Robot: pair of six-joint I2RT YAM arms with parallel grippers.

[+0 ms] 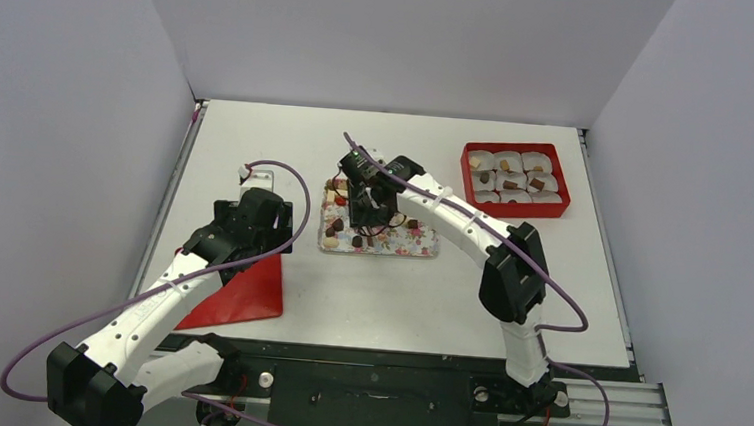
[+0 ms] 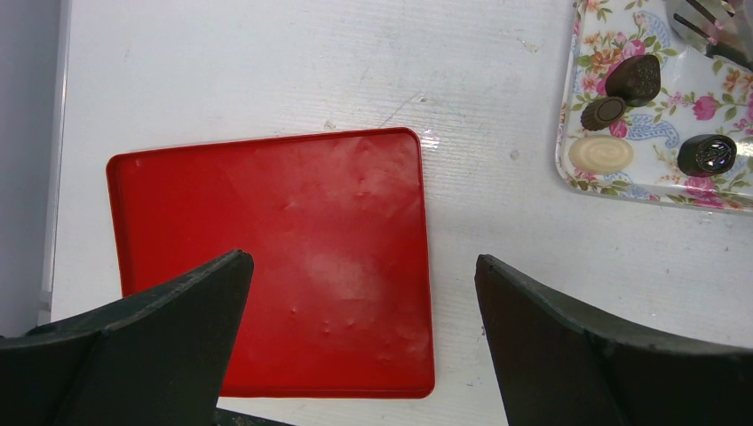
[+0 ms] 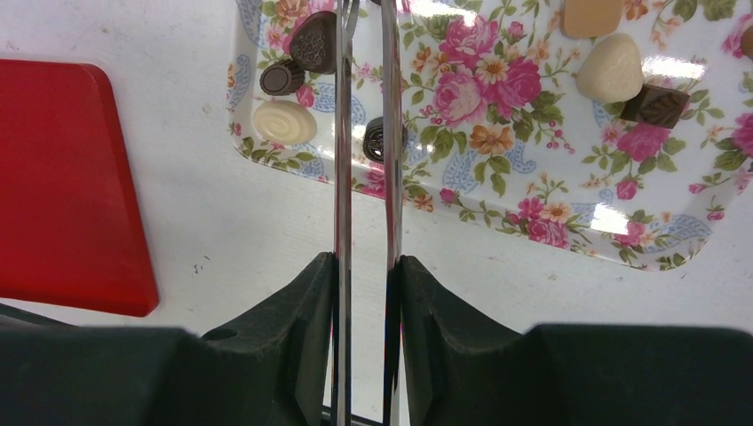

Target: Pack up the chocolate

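Clamping tongs (image 3: 342,177) in right gripper (image 3: 366,263), blades nearly closed and reaching past the dark round chocolate (image 3: 375,140) beneath the right blade on tray (image 3: 568,177), contact not confirmable; leaving left gripper (image 2: 361,259) wide open over lid (image 2: 266,222), farther off.

A white table (image 1: 377,303) fills the middle, its top faintly scratched and scuffed. Plain pale grey walls close it in: the back wall (image 1: 396,34) at 12 o'clock, the left wall (image 1: 47,150) at 9, the right wall (image 1: 715,197) at 3. A dark metal plate (image 1: 392,374) runs along the table's edge at 6 o'clock. The light is even and soft.
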